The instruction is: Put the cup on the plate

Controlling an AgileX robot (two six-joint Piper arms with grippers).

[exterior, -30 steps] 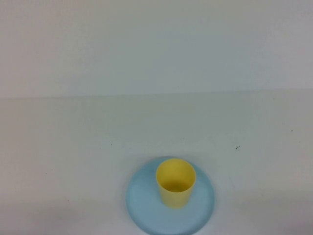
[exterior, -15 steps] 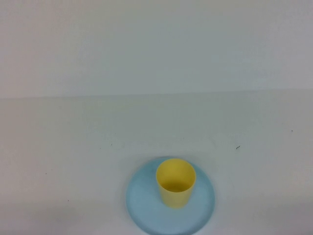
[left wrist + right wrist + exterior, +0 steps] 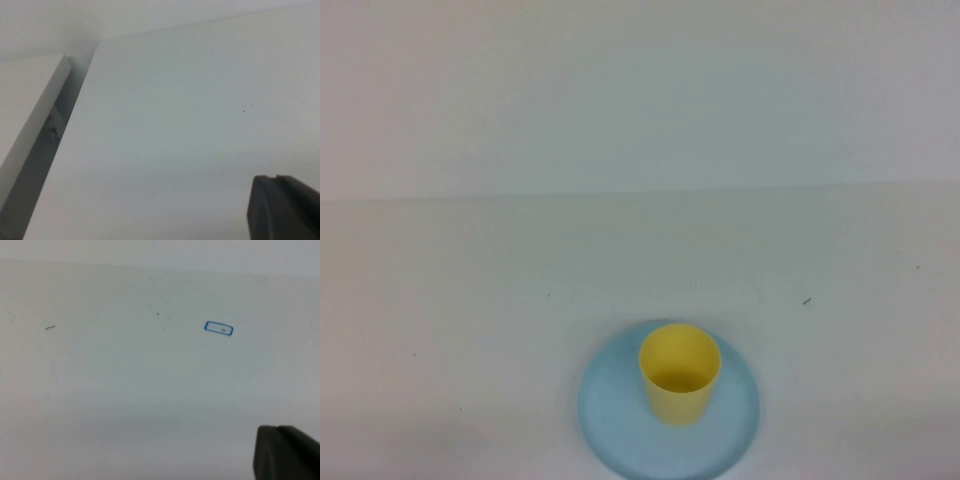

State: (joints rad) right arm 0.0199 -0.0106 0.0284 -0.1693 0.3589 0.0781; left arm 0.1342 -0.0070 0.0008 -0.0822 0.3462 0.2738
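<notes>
White matte table [image 3: 470, 300], yellow plastic tumbler cup [image 3: 679, 374] upright on round light-blue plastic plate [image 3: 610, 415].
Left end effector [image 3: 285, 210] and right end effector [image 3: 287, 452] over bare table; both empty, whether open or shut unclear.

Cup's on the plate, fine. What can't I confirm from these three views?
- Plate: its near rim is cut off by the high view's bottom edge.
- Cup: its base contact is hidden behind its own wall.
- Left gripper: only a dark corner in the left wrist view.
- Right gripper: the same in the right wrist view.
- Neither arm appears in the high view.
</notes>
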